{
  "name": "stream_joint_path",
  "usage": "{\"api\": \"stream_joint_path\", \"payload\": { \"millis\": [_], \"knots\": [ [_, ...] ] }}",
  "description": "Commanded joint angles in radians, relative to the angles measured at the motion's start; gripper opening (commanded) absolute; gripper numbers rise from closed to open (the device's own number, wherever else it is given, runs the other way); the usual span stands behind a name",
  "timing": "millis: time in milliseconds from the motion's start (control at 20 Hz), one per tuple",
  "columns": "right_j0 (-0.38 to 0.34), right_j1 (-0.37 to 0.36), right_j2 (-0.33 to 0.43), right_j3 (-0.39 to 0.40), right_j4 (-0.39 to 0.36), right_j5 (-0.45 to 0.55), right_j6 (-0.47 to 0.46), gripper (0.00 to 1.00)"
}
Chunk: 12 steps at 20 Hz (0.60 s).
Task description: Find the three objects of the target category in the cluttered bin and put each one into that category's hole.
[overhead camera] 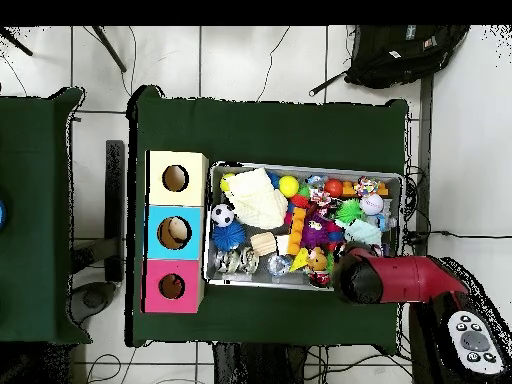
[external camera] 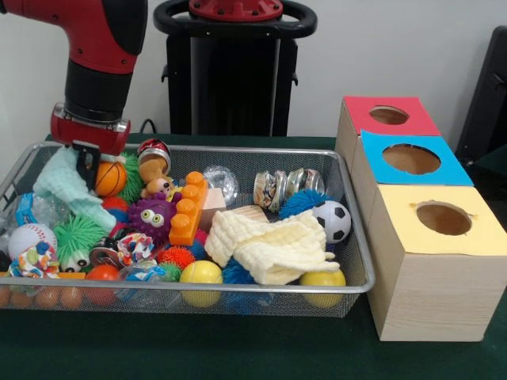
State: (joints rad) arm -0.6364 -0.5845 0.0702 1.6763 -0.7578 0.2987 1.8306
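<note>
Gripper (external camera: 85, 162): low over the mint cloth (external camera: 67, 188) at the wire bin's (external camera: 348, 237) end; grip state cannot be told.
Overhead: arm hides it.

Even indoor light, soft shadows, no glare.

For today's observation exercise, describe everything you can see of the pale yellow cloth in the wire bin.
The pale yellow cloth looks like soft, waffle-textured fabric, crumpled and loosely folded rather than spread flat. It lies on top of the toys toward the wire bin's end nearest the boxes. A soccer ball sits beside it, a blue spiky ball behind it, and yellow balls peek out near its front edge. Nothing grips it.
</note>
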Motion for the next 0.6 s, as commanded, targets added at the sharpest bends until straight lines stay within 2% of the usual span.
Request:
{"api": "stream_joint_path", "payload": {
  "millis": [50, 600],
  "knots": [
    [-0.029, 0.024, 0.012, 0.006, -0.059, 0.073, -0.082, 0.00],
    [-0.029, -0.040, 0.072, 0.144, 0.017, 0.091, -0.049, 0.00]
  ]
}}
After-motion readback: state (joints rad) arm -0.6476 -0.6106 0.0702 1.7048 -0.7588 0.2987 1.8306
